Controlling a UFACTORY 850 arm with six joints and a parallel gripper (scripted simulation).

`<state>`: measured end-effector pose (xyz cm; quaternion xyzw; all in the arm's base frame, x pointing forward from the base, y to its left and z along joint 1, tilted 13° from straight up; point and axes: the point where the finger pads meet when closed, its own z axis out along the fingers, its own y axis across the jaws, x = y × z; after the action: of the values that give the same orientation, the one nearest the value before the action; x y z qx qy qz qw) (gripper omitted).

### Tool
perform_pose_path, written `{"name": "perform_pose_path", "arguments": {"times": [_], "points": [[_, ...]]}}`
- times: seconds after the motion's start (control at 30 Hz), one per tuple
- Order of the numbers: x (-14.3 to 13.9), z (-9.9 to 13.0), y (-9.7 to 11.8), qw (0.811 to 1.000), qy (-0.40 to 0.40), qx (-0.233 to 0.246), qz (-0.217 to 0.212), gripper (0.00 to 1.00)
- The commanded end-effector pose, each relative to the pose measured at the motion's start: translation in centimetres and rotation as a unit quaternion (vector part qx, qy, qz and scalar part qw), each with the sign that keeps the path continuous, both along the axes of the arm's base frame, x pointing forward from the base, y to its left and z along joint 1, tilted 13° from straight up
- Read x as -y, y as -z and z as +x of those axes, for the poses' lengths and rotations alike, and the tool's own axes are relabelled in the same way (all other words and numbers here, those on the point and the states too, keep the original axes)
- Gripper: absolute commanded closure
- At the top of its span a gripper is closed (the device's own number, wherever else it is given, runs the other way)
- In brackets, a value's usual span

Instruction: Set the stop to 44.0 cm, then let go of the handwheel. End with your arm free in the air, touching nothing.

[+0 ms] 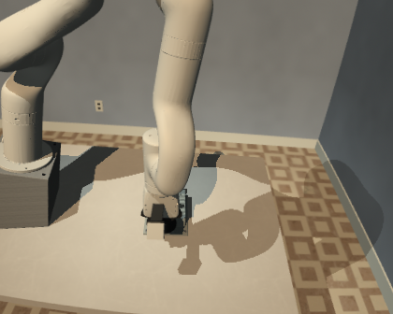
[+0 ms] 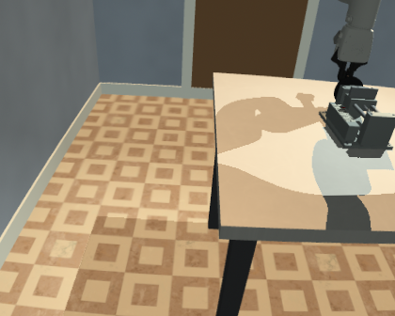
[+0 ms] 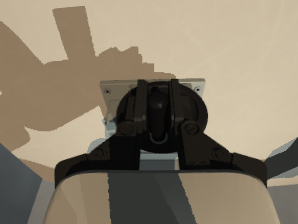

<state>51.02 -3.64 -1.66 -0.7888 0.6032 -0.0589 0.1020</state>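
Note:
The handwheel (image 2: 342, 89) (image 3: 196, 114) is a black disc on the near end of a grey machine (image 2: 378, 129) (image 1: 185, 207). In the wrist view its dark rounded handle stands up between the two fingers. My gripper (image 2: 348, 75) (image 3: 158, 92) is shut on that handle, with one finger on each side of it. The wheel's disc shows on both sides of the fingers. In the top view the wrist hides most of the wheel. The machine has blocks and rods on a base plate (image 3: 112, 87). I cannot tell which block is the stop, and no scale can be read.
The machine stands on a pale table (image 1: 80, 262) (image 2: 269, 165). The arm's grey pedestal (image 1: 20, 201) is at the left in the top view. Walls stand behind and to the right there. The arm's shadow falls across the table beside the machine.

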Motion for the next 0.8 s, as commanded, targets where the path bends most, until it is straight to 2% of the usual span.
{"name": "perform_pose_path", "arguments": {"times": [0.0,0.77], "points": [[-0.1,0.3,-0.1,1.0,0.0,-0.001,0.0,0.94],[-0.5,1.7,0.2,1.0,0.0,-0.001,0.0,0.94]]}}
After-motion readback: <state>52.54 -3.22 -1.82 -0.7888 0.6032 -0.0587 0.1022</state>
